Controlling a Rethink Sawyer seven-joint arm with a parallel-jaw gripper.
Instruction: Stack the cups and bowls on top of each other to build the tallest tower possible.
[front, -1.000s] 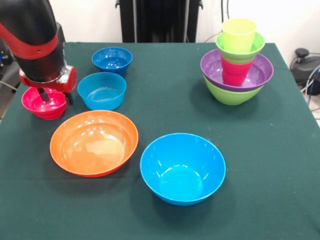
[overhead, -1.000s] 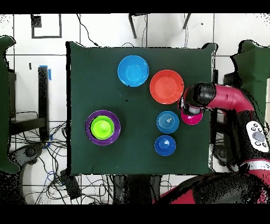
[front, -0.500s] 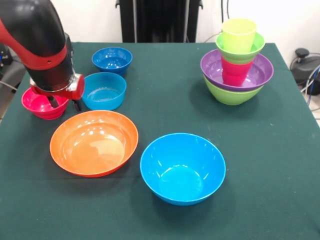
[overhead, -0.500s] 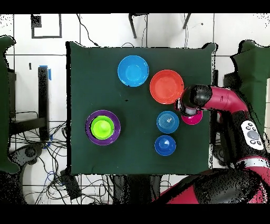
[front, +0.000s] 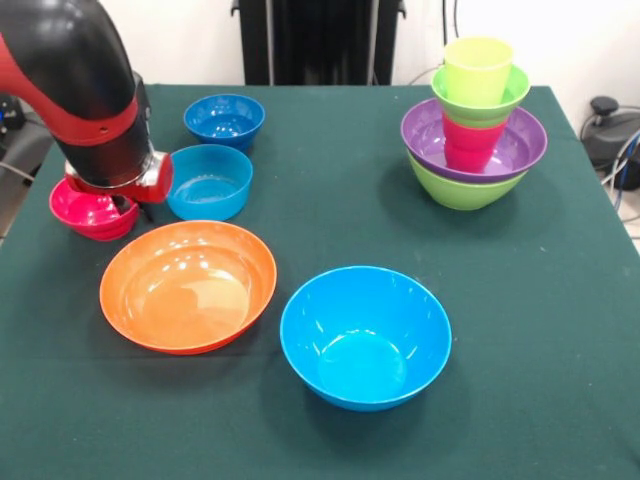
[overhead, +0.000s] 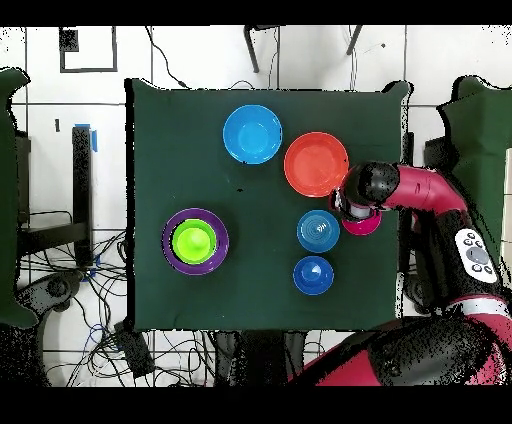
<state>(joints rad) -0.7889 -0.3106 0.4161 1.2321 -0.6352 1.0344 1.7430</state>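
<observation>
Pink-red bowl (front: 88, 212) clearer in front view

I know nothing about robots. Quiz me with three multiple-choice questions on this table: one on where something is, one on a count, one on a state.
1. Where is the gripper?
A. At the pink-red bowl
B. Over the tower
C. Inside the large light blue bowl

2. How many bowls stand loose on the table, outside the tower?
A. Three
B. Five
C. Seven

3. What state is the lime green cup in?
A. Lying on its side
B. Upright atop the tower
C. Held by the gripper

Answers:
1. A: the arm's end sits right at that bowl.
2. B: orange, two light blue, dark blue, pink-red.
3. B: it stands in the tower's top bowl.
</observation>
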